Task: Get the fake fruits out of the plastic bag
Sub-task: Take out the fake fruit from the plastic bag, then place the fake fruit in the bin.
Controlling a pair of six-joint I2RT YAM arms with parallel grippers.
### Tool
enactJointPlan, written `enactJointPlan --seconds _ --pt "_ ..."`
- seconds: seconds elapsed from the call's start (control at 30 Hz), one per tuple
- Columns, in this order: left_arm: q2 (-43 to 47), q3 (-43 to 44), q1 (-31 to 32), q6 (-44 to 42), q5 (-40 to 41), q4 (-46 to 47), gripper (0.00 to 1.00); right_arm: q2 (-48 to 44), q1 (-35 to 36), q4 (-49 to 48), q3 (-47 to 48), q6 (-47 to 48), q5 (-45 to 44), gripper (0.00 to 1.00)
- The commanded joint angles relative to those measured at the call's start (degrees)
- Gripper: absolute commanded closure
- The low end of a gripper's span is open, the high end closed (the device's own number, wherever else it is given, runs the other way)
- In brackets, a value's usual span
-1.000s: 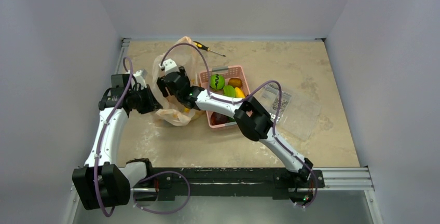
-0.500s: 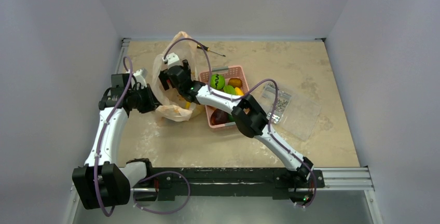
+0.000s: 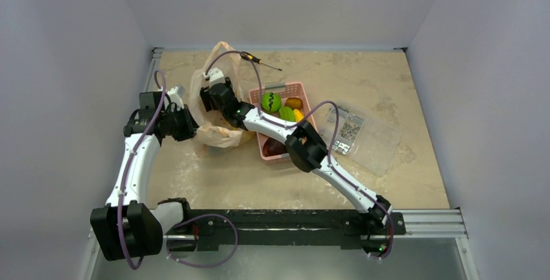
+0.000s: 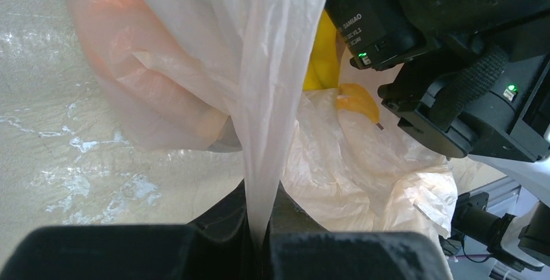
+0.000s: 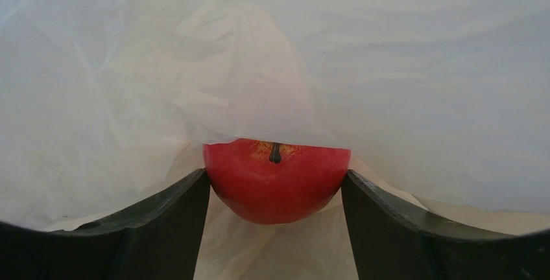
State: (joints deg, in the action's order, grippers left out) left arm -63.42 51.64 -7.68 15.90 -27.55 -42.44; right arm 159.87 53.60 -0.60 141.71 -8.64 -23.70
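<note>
The plastic bag [image 3: 219, 134] lies left of the pink basket, its mouth held up. My left gripper [image 3: 187, 124] is shut on a stretched fold of the bag's edge [image 4: 272, 66], with the film pinched between the jaws [image 4: 263, 228]. My right gripper [image 3: 209, 95] is inside the bag. In the right wrist view its jaws [image 5: 275, 175] press both sides of a red apple [image 5: 275, 189], and bag film [image 5: 324, 46] covers the apple's top. A yellow banana [image 4: 322, 59] shows inside the bag beside the right wrist.
The pink basket [image 3: 295, 88] holds a green fruit [image 3: 271, 102], an orange-brown one [image 3: 294, 104] and a dark red one [image 3: 275, 147]. A screwdriver [image 3: 261, 60] lies behind the bag. A clear flat packet [image 3: 363, 134] lies right of the basket.
My right gripper has moved down, deeper into the bag. The bag's mouth is about where it was. The left arm has stayed in place.
</note>
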Motion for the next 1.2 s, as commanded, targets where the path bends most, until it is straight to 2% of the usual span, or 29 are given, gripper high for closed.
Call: enactJointPlan --seconds 0.0,0.1,0.3,0.5,0.7,1.17 --pt "0.0 0.1 0.3 0.4 -1.1 1.6 1.00 -0.9 -1.3 -0.8 3.7 -1.8 2.5 0.38" --pt "0.0 0.1 0.3 0.4 -0.8 1.5 1.00 -4.6 -1.3 0.0 0.3 -3.4 3.0 0.53" --pt "0.3 0.2 0.3 0.3 0.3 1.2 1.00 -18.0 -1.2 0.5 -12.2 -8.0 7.4 0.83" --pt "0.4 0.2 0.3 0.3 0.8 1.1 1.00 -27.1 -1.0 1.5 -22.1 -13.5 15.8 0.99" --pt "0.6 0.2 0.3 0.2 1.7 0.9 1.00 -34.4 -0.4 3.1 -30.5 -15.2 19.7 1.00" --pt "1.1 0.2 0.3 0.0 2.6 0.7 1.00 -59.7 -0.1 -0.9 -55.4 -13.7 18.4 1.00"
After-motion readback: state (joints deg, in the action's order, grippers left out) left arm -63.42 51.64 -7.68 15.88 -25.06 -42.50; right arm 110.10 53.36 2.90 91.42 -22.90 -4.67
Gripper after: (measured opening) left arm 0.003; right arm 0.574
